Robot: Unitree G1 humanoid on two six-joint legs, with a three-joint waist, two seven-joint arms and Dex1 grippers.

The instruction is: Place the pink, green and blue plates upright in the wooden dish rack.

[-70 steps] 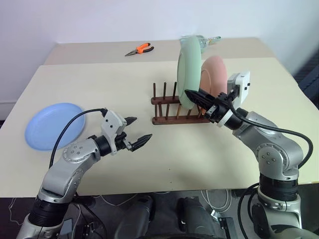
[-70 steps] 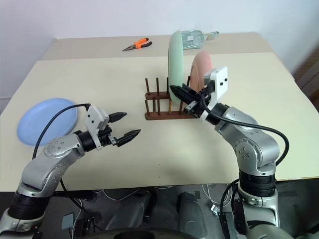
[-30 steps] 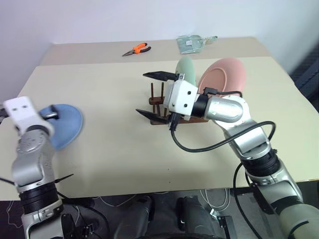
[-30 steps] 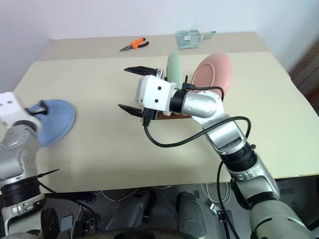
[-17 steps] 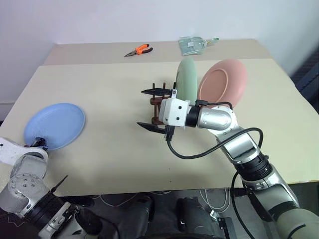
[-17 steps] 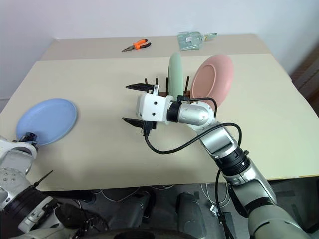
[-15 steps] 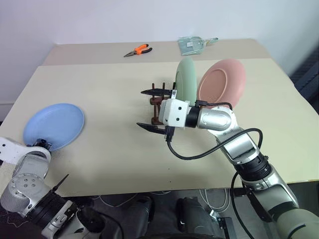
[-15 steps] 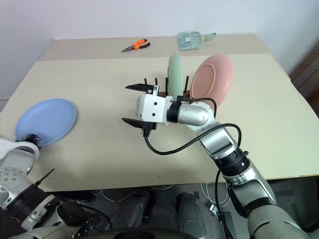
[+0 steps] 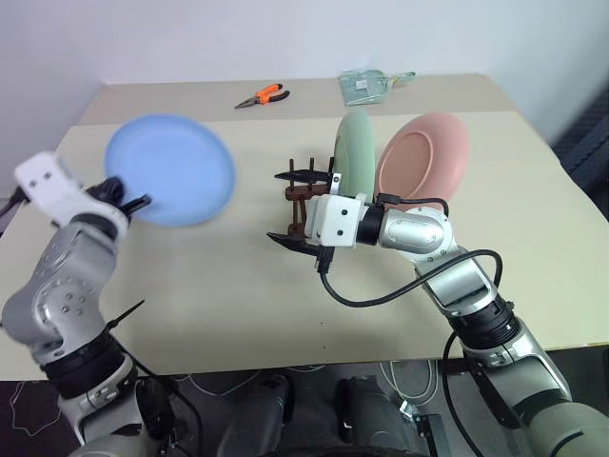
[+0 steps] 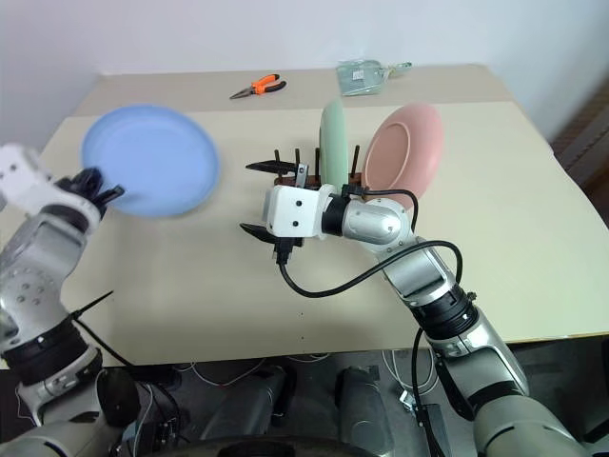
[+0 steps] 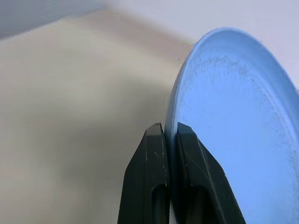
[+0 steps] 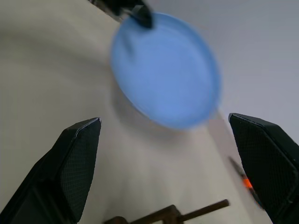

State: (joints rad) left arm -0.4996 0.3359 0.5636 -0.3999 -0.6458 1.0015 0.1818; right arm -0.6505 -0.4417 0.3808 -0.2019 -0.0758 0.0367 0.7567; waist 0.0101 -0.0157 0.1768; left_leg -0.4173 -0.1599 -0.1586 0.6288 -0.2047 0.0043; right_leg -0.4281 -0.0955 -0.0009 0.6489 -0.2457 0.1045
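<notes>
Plates status: green plate & pink plate already upright in the wooden dish rack, so 2 of 3 done imo. Blue plate is up off the table, left fingers pinching its rim. Right fingers spread wide, nothing in them, near the rack.

My left gripper clamps the blue plate by its rim above the tabletop's left edge, while green plate and pink plate stand in the wooden dish rack mid-table.
</notes>
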